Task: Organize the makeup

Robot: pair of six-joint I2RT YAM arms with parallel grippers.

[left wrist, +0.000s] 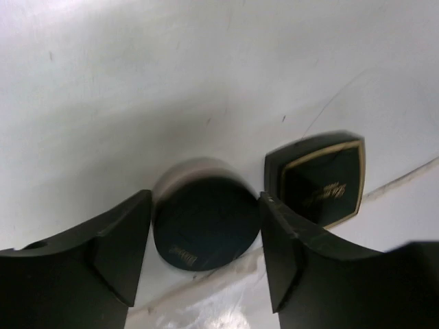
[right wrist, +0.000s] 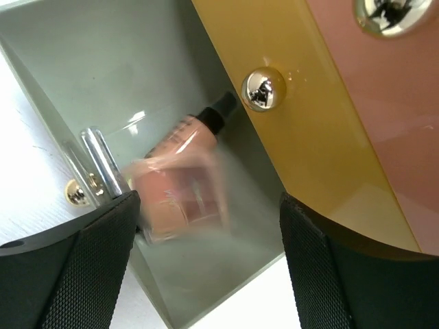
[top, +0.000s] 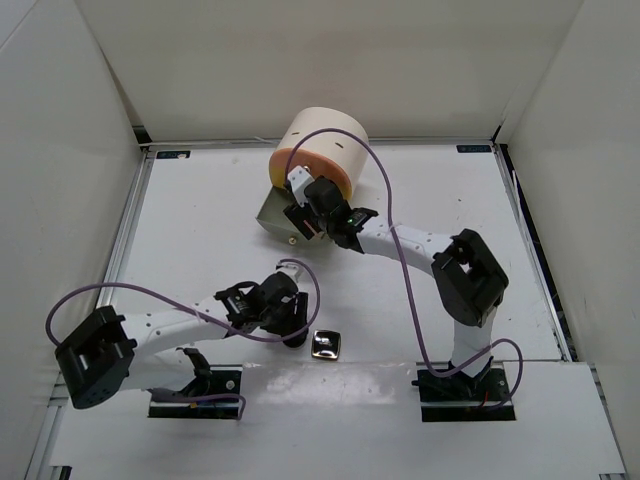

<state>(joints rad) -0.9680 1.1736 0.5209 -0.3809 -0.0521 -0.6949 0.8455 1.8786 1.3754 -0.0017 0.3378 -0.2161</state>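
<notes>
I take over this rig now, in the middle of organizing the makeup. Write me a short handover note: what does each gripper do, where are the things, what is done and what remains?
Left gripper: low over the table, fingers at both sides of the black round compact; I cannot tell whether they press it. The compact lies on the table, with the shiny square compact beside it.
Right gripper: open, above the pulled-out grey drawer of the cream cylinder.
Done: the drawer holds a peach bottle, a silver tube and a blurred peach item.
Left: store both compacts, probably close the drawer.
</notes>
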